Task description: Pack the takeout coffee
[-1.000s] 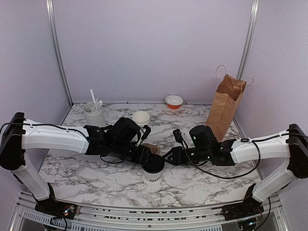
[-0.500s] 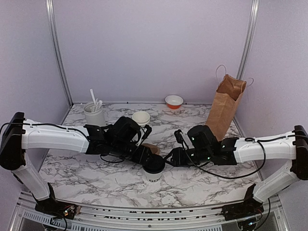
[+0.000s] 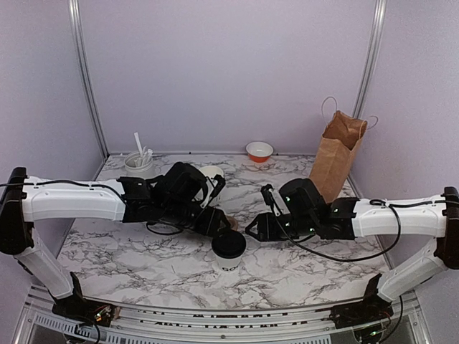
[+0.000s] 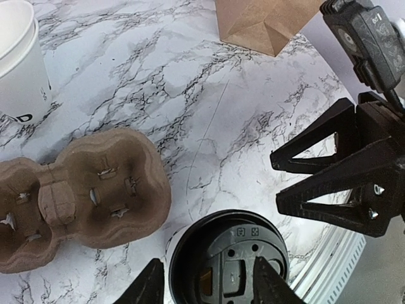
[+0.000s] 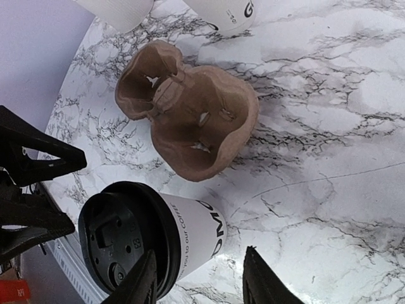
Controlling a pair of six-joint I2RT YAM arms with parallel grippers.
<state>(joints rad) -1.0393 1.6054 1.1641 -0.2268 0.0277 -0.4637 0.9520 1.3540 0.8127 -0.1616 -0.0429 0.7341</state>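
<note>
The takeout coffee [image 3: 229,250], a white paper cup with a black lid and dark lettering, stands upright on the marble table near the front. My left gripper [image 3: 217,221] is open, just behind and left of the cup and above it. In the left wrist view its fingertips [image 4: 149,284] flank the black lid [image 4: 228,259] from above without holding it. My right gripper [image 3: 253,230] is open, just right of the cup. In the right wrist view the cup [image 5: 190,235] lies mostly left of the gap between the spread fingers [image 5: 258,276], apart from them.
A brown pulp cup carrier [image 3: 227,220] lies right behind the coffee and also shows in both wrist views [image 4: 88,193] [image 5: 190,120]. A brown paper bag [image 3: 336,158] stands at the back right. A lidless white cup [image 3: 210,175], a utensil holder [image 3: 140,168] and an orange bowl [image 3: 259,151] stand behind.
Both grippers have drawn back and up from the coffee cup. The left arm has risen; the right gripper has moved slightly back. The cup has stayed in place.
</note>
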